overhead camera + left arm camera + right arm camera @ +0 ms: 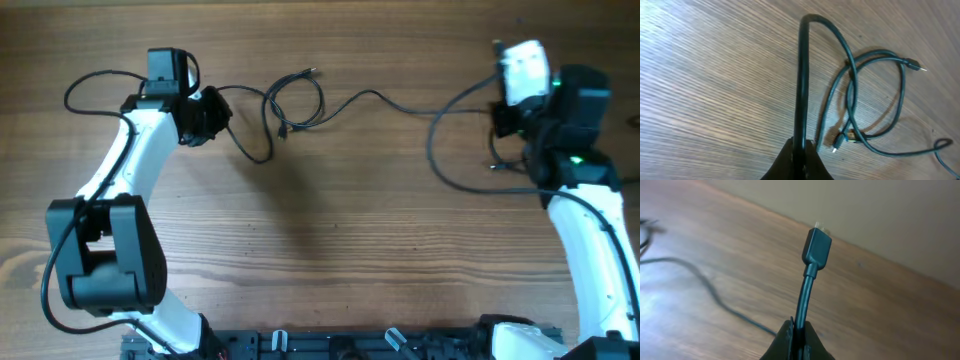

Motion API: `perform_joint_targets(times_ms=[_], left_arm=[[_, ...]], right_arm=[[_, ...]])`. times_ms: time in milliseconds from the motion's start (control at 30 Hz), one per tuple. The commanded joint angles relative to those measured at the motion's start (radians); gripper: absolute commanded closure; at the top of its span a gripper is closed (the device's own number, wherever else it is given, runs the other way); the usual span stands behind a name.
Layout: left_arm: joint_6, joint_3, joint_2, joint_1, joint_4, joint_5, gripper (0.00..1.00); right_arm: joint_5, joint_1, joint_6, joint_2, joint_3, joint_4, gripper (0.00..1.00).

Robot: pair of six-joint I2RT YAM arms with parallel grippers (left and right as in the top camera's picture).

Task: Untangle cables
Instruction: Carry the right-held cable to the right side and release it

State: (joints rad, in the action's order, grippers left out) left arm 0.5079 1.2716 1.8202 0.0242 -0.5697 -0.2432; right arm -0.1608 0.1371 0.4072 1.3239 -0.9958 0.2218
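Two cables (802, 85), seemingly; left pincer (801, 149) and right pincer (796, 329) each clamp one.

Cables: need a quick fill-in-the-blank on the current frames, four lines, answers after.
1. The left gripper and the right gripper are both ____ on the cables.
2. The right gripper pinches its cable just below the ____.
3. The loose loop lies nearer the ____ gripper.
4. The table surface is made of ____.
Missing words: shut; plug; left; wood.
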Motion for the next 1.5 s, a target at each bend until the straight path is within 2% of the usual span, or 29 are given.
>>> perform_joint_targets(times_ms=[0, 100, 167, 300, 500, 633, 800, 867, 900, 933, 967, 1033, 1233, 1333, 1367, 1400, 1433, 1467], left_arm=[[-0.034, -0.001, -0.025, 0.02, -0.004, 0.029, 0.96], [-0.034, -0.001, -0.025, 0.02, -0.005, 0.064, 0.96], [-0.034, -0.001, -0.025, 0.02, -0.008, 0.105, 0.96], [-0.034, -0.001, -0.025, 0.02, -0.007, 0.145, 0.96], [-0.028, -0.001, -0.025, 0.02, -0.019, 0.289, 0.96], [0.176, -0.001, -0.025, 0.02, -0.08, 0.482, 0.96], [0.301, -0.001, -0.025, 0.032, -0.078, 0.513, 0.96], [0.311, -0.001, -0.025, 0.04, -0.079, 0.513, 0.96], [0.308, -0.001, -0.025, 0.04, -0.079, 0.501, 0.91], [0.308, -0.001, -0.025, 0.039, -0.087, 0.486, 0.89], [0.307, -0.001, -0.025, 0.039, -0.09, 0.463, 0.93], [0.24, -0.001, -0.025, 0.036, -0.08, 0.408, 0.96], [-0.179, -0.001, -0.025, -0.038, -0.021, 0.193, 0.95], [-0.307, -0.001, -0.025, -0.101, -0.018, 0.18, 0.95], [-0.338, -0.001, -0.025, -0.125, -0.017, 0.18, 0.91], [-0.346, -0.001, -0.025, -0.14, -0.016, 0.18, 0.81], [-0.344, -0.001, -0.025, -0.151, -0.017, 0.18, 0.53], [-0.344, -0.001, -0.024, -0.157, -0.018, 0.18, 0.43]], right_arm=[[-0.006, 0.119, -0.15, 0.008, -0.007, -0.033, 0.96], [-0.007, 0.293, -0.229, 0.008, -0.007, -0.1, 0.96], [-0.052, 0.385, -0.23, 0.008, -0.007, -0.136, 0.96], [-0.163, 0.496, -0.305, 0.008, -0.007, -0.182, 0.96], [-0.174, 0.509, -0.306, 0.008, -0.007, -0.204, 0.96], [-0.175, 0.509, -0.305, 0.008, -0.007, -0.203, 0.96], [-0.175, 0.509, -0.306, 0.008, -0.007, -0.202, 0.96], [-0.186, 0.509, -0.305, 0.01, -0.007, -0.201, 0.96], [-0.204, 0.509, -0.306, 0.014, -0.007, -0.201, 0.96], [-0.233, 0.509, -0.306, 0.018, -0.007, -0.201, 0.96], [-0.265, 0.509, -0.306, 0.024, -0.007, -0.201, 0.96], [-0.29, 0.508, -0.306, 0.035, -0.007, -0.201, 0.96], [-0.289, 0.509, -0.305, 0.076, -0.007, -0.208, 0.96], [-0.279, 0.509, -0.306, 0.1, -0.007, -0.254, 0.96], [-0.277, 0.509, -0.306, 0.11, -0.007, -0.297, 0.96], [-0.271, 0.509, -0.306, 0.119, -0.007, -0.33, 0.96], [-0.247, 0.509, -0.308, 0.132, -0.007, -0.376, 0.96], [-0.208, 0.509, -0.318, 0.15, -0.007, -0.42, 0.96]])
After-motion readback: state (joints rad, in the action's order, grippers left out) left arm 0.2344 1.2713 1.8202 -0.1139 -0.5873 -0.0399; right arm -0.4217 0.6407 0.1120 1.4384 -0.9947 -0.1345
